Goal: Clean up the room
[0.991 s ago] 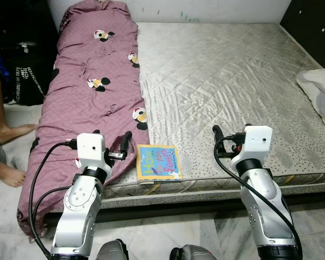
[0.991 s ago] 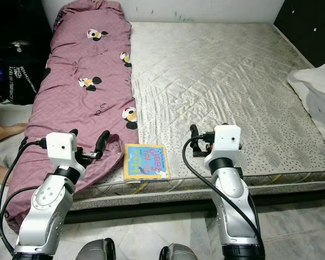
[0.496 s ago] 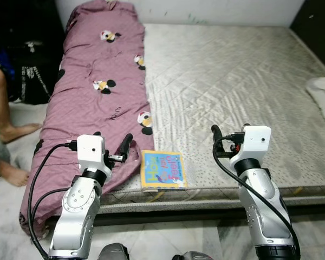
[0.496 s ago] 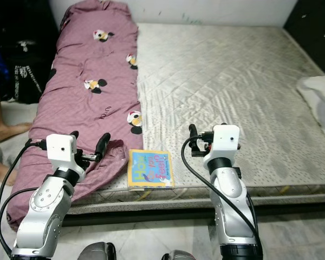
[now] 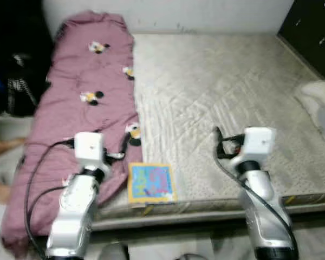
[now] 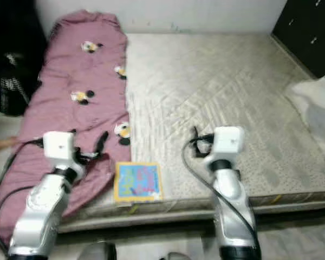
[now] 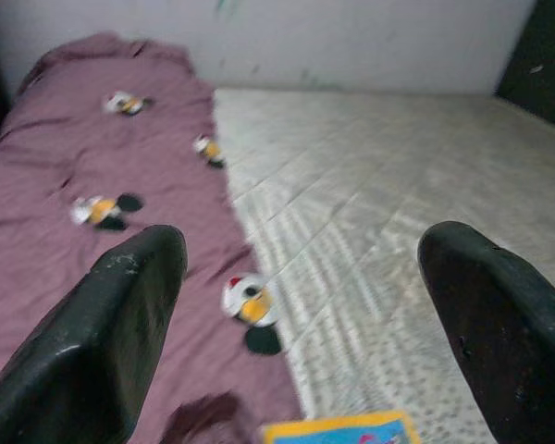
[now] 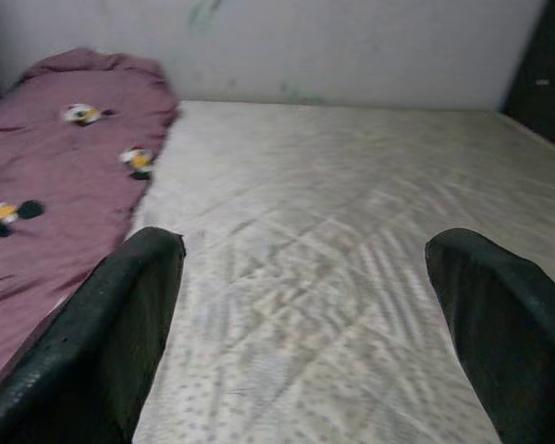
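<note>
— What sits closest to the camera in the head views?

— The two silver arms rise from the bottom of the frame. The left pincer (image 5: 125, 145) is at lower left, over the edge of the purple blanket (image 5: 81, 103). The right pincer (image 5: 218, 142) is at lower right of centre, above the bare mattress (image 5: 216, 92). Everything is somewhat blurred.

— How do the pincers stand?

— Both are spread wide and hold nothing. In the left wrist view the two black fingers (image 7: 129, 333) stand far apart with blanket and mattress showing between them. In the right wrist view the fingers (image 8: 120, 324) are just as wide, with only mattress and blanket beyond.

— And the thing to tidy?

— A colourful book (image 5: 149, 183) lies flat at the lower centre of the frame, on the near edge of the mattress. It is just beside the blanket's hem and between the two arms, nearer the left one. Neither pincer touches it. Its top edge (image 7: 342, 430) shows at the bottom of the left wrist view.

— Further back?

— The purple blanket, printed with small cartoon figures, runs up the left side of the bed to the upper left. The quilted mattress fills the centre and right. A white cloth (image 6: 314, 105) lies at the right edge. At the far left edge part of a person's foot (image 6: 0, 145) rests on the floor, beside dark bags (image 5: 19, 81). A pale wall (image 5: 168, 13) closes the top.
</note>
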{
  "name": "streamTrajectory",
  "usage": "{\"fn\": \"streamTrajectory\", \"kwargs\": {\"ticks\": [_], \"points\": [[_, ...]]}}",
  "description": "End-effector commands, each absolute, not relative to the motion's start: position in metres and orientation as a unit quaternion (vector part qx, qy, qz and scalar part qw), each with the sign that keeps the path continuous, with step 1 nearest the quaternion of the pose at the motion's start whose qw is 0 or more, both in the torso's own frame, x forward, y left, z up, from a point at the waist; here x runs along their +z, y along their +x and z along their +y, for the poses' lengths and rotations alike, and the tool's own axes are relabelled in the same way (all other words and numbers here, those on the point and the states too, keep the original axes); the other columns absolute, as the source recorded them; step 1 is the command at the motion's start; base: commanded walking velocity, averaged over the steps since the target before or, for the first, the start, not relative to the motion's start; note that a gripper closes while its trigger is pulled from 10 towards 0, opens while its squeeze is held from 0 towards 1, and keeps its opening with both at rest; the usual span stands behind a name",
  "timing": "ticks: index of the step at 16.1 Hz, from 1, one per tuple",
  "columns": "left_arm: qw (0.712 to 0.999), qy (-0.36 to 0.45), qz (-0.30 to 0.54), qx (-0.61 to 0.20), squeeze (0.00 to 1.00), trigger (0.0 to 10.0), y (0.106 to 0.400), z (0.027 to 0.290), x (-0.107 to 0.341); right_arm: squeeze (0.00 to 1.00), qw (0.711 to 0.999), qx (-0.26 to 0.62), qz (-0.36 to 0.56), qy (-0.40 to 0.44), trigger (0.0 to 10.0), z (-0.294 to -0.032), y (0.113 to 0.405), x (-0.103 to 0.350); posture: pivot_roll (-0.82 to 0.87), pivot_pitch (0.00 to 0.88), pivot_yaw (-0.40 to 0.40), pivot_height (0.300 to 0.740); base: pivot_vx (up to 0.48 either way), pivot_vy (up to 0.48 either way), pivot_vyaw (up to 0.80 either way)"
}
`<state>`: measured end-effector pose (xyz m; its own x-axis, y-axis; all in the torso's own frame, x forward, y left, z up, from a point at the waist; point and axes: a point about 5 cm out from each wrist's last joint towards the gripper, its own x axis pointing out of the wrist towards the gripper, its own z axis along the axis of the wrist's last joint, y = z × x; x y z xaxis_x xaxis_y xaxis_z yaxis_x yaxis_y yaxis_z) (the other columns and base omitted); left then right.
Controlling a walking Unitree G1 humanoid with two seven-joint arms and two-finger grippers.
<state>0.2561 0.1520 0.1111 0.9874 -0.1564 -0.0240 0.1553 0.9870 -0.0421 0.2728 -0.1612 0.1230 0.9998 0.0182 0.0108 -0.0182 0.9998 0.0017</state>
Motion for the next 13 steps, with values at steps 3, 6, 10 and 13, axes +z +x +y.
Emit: {"fn": "streamTrajectory", "kwargs": {"ticks": [3,6,10,13], "points": [[0.997,-0.017,0.019,-0.067,0.0,10.0,0.257,0.153,0.111,0.0,1.0,0.007,-0.004,-0.01,10.0,-0.165,0.274,0.125,-0.02,0.108,-0.049,0.74,0.0,0.0,0.0],[0.998,-0.01,0.019,-0.052,0.0,10.0,0.259,0.16,0.112,0.0,1.0,0.007,-0.001,-0.011,10.0,-0.16,0.276,0.123,-0.03,0.125,-0.029,0.74,0.0,0.0,0.0],[0.998,-0.005,0.025,-0.064,0.0,10.0,0.261,0.156,0.11,0.0,1.0,-0.011,-0.02,-0.007,10.0,-0.163,0.272,0.127,-0.06,0.111,0.024,0.74,0.0,0.0,0.0],[0.994,-0.005,0.032,-0.102,0.0,10.0,0.267,0.143,0.108,0.0,0.999,-0.046,-0.023,-0.008,10.0,-0.174,0.264,0.125,-0.1,0.101,0.068,0.74,0.0,0.0,0.0]]}}
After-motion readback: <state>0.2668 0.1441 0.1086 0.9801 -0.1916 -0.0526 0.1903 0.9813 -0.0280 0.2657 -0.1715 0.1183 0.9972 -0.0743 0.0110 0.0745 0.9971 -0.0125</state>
